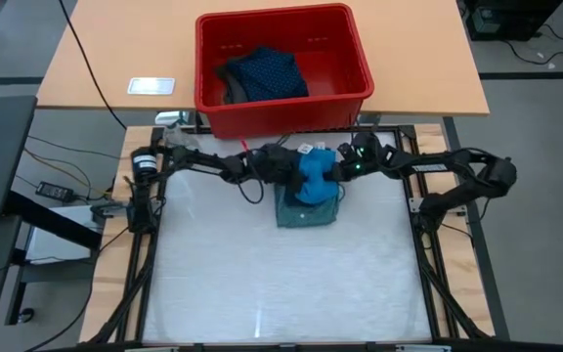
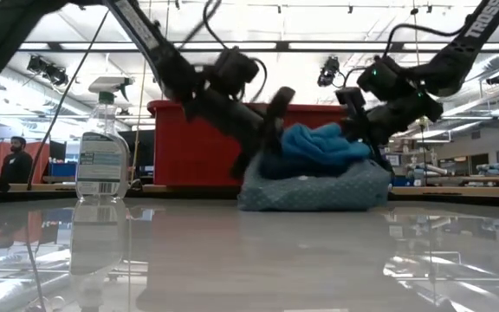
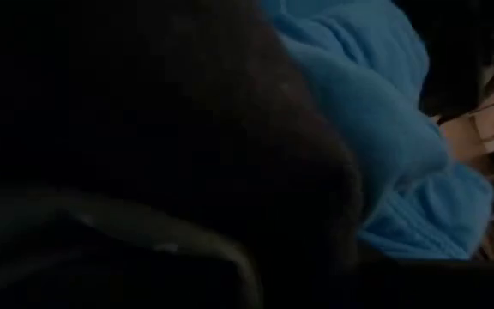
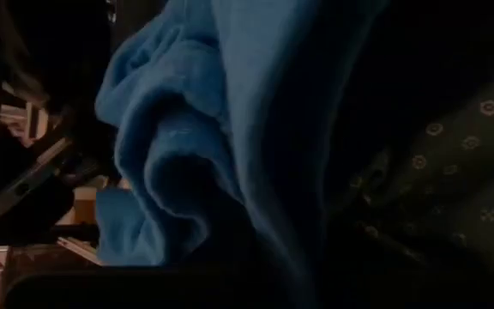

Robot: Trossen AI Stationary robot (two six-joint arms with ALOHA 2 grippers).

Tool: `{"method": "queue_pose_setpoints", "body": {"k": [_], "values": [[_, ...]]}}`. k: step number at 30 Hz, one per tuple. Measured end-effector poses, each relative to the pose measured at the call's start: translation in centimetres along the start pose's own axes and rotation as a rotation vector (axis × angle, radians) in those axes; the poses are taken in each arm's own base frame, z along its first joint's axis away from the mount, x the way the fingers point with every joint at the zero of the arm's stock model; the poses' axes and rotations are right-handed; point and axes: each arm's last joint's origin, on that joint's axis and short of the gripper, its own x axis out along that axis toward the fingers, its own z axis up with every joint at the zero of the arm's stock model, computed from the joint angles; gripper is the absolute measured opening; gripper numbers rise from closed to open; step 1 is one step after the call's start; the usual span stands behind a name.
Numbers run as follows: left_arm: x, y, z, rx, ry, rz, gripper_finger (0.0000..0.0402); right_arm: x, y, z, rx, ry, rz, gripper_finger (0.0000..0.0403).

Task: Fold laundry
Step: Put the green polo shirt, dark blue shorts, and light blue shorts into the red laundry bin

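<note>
Bright blue garment lies bunched atop folded dotted piece at worktop far edge, near red bin. Left end effector and right end effector flank it; grip state cannot tell. Cloth soft, light, floppy; best pinched at opposite edges.

Bright blue cloth bunches close against the camera, just beyond a large dark blurred mass that may be the fingers; cannot tell. A pale wooden edge shows past the cloth.
</note>
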Motion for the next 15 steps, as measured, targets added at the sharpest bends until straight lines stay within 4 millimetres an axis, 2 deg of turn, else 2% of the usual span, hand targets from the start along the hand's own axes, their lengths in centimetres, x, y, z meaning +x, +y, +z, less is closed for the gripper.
{"method": "queue_pose_setpoints", "body": {"k": [2, 5, 10, 13, 15], "values": [[-1.1, -0.1, 0.8, 0.004, 0.027, 0.040, 0.0040, -0.4, 0.5, 0.3, 0.002, -0.017, 0.015, 0.0069], [-1.5, 0.7, 0.8, 0.010, 0.071, 0.093, 0.0040, -0.6, 0.6, 0.2, 0.014, -0.018, 0.007, 0.0069], [-1.3, 1.6, 0.7, -0.068, 0.101, 0.130, 0.0043, 0.3, -0.9, -0.1, 0.043, 0.012, -0.081, 0.0069], [-1.4, 1.8, 0.5, -0.099, 0.121, 0.151, 0.0092, 0.9, -1.5, -0.3, 0.053, 0.030, -0.104, 0.0070], [-1.9, 1.9, 0.4, -0.111, 0.147, 0.179, 0.0142, 1.1, -1.7, -0.5, 0.054, 0.029, -0.132, 0.0100]]}}
